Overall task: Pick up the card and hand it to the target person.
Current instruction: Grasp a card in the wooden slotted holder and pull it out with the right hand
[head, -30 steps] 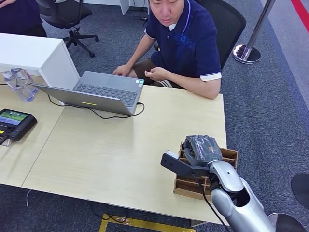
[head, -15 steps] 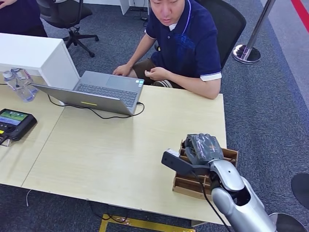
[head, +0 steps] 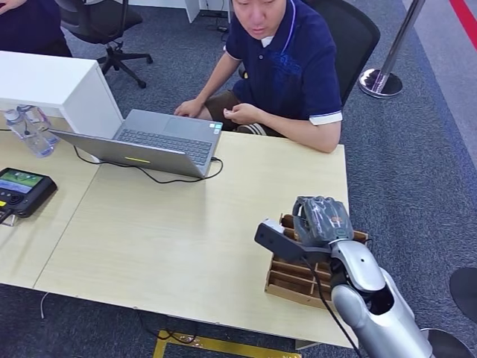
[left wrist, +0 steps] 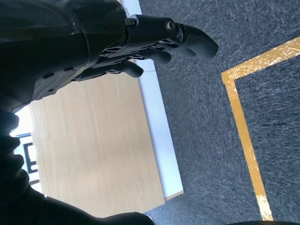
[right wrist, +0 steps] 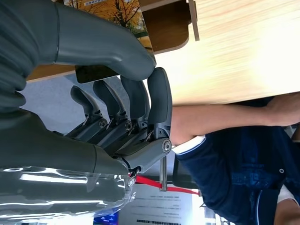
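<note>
My right hand [head: 320, 220] hovers over a brown slotted card holder [head: 292, 280] at the table's right front corner. In the right wrist view this hand [right wrist: 116, 117] has its thumb pressed to its fingertips, pinching a card [right wrist: 106, 10] printed with orange leaves, still in the holder [right wrist: 166, 28]. The target person [head: 287, 67] in a dark blue polo sits at the table's far side, one hand [head: 241, 113] held at the edge. My left hand [left wrist: 106, 42] hangs beside the table [left wrist: 88, 140], its fingers apart and holding nothing.
An open grey laptop [head: 163, 138] with a black cable sits in front of the person. A dark handheld device [head: 22, 190] and a clear bottle [head: 30, 130] lie at the left. A stanchion base [head: 381, 82] stands on the carpet at the far right.
My right hand has risen a little and shifted right and away from me over the holder. The holder has been nudged slightly. The person has not moved.
</note>
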`<state>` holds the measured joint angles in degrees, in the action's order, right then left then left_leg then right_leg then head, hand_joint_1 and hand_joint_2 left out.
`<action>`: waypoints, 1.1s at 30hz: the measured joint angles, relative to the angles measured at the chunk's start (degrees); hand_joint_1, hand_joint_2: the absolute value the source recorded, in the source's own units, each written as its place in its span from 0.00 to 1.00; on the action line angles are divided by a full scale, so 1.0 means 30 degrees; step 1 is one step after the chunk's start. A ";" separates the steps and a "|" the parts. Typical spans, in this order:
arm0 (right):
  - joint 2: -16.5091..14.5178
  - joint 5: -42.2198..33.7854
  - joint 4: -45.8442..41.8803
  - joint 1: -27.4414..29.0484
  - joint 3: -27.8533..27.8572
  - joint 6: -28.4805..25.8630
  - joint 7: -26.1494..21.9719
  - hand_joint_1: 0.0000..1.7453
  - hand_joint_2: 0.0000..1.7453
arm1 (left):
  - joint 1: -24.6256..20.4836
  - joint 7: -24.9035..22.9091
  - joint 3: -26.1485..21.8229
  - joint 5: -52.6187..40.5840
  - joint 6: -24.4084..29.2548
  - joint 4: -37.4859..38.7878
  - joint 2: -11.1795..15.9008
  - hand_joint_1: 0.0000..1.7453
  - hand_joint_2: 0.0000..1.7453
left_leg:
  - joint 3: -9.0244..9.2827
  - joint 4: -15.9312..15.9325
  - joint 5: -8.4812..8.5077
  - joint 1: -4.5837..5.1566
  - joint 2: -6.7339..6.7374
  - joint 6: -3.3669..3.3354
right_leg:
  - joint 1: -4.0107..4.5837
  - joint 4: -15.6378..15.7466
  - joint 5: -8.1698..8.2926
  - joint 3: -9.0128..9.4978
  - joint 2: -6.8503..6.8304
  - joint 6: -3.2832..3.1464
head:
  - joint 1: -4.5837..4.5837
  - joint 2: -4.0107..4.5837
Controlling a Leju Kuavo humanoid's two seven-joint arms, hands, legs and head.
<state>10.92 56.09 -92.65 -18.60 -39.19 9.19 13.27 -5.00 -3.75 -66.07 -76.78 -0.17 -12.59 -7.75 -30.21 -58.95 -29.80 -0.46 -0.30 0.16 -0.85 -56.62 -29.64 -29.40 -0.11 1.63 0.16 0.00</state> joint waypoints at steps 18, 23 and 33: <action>-0.0004 -0.4727 -0.0470 -0.0452 0.2692 0.1758 -0.3266 0.85 1.00 | 0.0000 0.0175 0.0015 -0.0304 -0.0066 0.0000 0.0022 0.00 1.00 | -0.0002 0.0000 0.0000 0.0001 -0.0001 0.0000 | 0.0000 0.0000 0.0000 0.0000 0.0000 0.0000 | 0.0004 0.0000; 0.0002 -0.6165 -0.0235 -0.0715 0.3144 0.2102 -0.3984 0.85 1.00 | 0.0000 0.0220 0.0015 -0.0361 -0.0087 0.0000 0.0025 0.00 1.00 | -0.0004 0.0000 0.0000 0.0000 -0.0001 0.0000 | 0.0000 -0.0001 0.0000 -0.0001 0.0001 0.0000 | 0.0004 0.0000; -0.0193 -1.0244 0.1462 -0.1622 0.3169 0.2687 -0.6182 0.85 1.00 | -0.0004 0.0224 0.0015 -0.0470 -0.0215 0.0000 0.0033 0.00 1.00 | -0.0005 0.0000 0.0000 0.0000 -0.0001 0.0000 | 0.0000 -0.0002 0.0000 0.0002 0.0000 0.0000 | 0.0004 0.0000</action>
<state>10.34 25.36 -88.26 -23.47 -29.68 17.25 -5.28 -5.02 -3.08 -66.03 -78.19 -0.82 -12.59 -7.65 -30.23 -58.95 -29.80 -0.46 -0.30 0.16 -0.85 -56.62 -29.64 -29.39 -0.11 1.63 0.17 0.00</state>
